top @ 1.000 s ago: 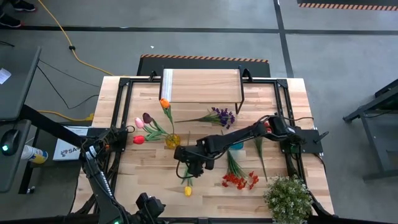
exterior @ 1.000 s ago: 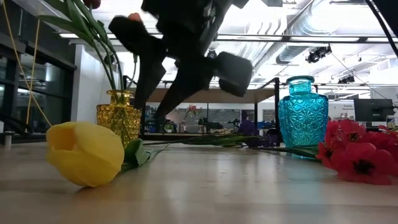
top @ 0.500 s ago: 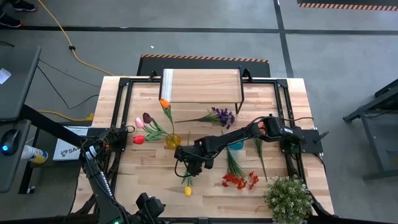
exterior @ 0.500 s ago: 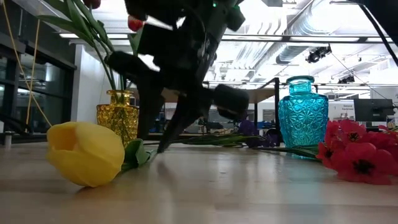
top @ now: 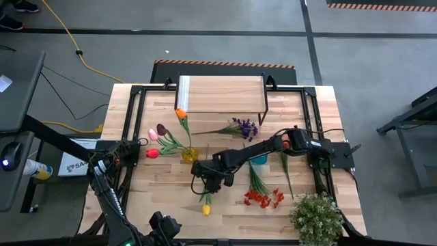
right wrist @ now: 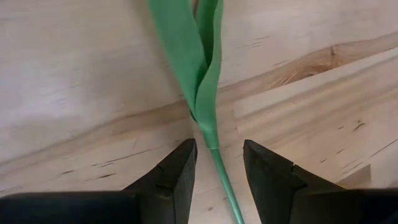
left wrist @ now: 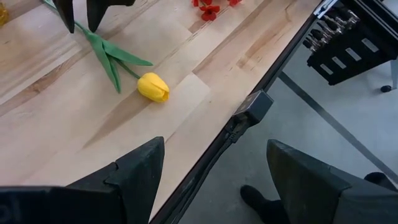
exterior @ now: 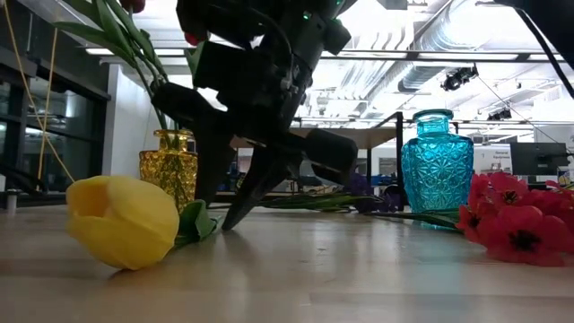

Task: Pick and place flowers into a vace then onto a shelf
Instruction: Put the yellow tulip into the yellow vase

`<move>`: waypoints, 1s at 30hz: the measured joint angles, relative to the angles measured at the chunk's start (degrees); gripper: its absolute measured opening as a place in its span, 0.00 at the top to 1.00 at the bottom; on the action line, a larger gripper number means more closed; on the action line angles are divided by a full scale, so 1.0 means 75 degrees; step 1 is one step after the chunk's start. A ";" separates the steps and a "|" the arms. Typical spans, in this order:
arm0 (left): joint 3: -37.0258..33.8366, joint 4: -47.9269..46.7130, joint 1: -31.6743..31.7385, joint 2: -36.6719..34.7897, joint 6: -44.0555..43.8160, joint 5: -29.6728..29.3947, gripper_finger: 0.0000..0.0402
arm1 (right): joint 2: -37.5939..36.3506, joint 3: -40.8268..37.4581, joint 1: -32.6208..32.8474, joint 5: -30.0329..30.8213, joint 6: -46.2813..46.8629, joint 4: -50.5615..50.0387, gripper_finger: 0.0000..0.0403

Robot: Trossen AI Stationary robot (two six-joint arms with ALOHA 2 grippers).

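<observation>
We see tulips in yellow vase (top: 188, 155); right gripper (right wrist: 216, 163) jaws open astride yellow tulip (top: 206, 209) stem at 6 o'clock; sprays, shelf (top: 220, 94) remain.

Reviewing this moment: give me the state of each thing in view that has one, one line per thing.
Yellow tulip: lying flat on the table, not gripped.
Right gripper: open, fingers straddling the yellow tulip's stem, down at the table.
Left gripper: open, empty, waiting at the table's edge.
Yellow vase: upright, holding tulips.
Blue vase: upright, no flowers seen in it.
Shelf: top bare.
Red sprays: lying on the table.
Purple spray: lying on the table.
</observation>
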 joint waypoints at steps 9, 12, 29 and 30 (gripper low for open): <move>0.0000 0.0002 -0.0001 0.0000 -0.0004 0.0000 0.21 | 0.0056 0.0000 -0.0096 -0.0347 0.0115 -0.0030 0.68; 0.0000 0.0007 0.0001 0.0000 -0.0005 -0.0015 0.21 | 0.0096 0.0003 -0.0090 -0.0390 0.0117 -0.0053 0.71; 0.0000 0.0035 0.0001 0.0000 -0.0018 -0.0128 0.21 | 0.0117 -0.0012 -0.0071 -0.0142 0.0286 -0.0143 0.99; 0.0000 0.0034 0.0001 0.0000 -0.0017 -0.0128 0.21 | 0.0117 -0.0013 -0.0070 -0.0099 0.0300 -0.0143 0.99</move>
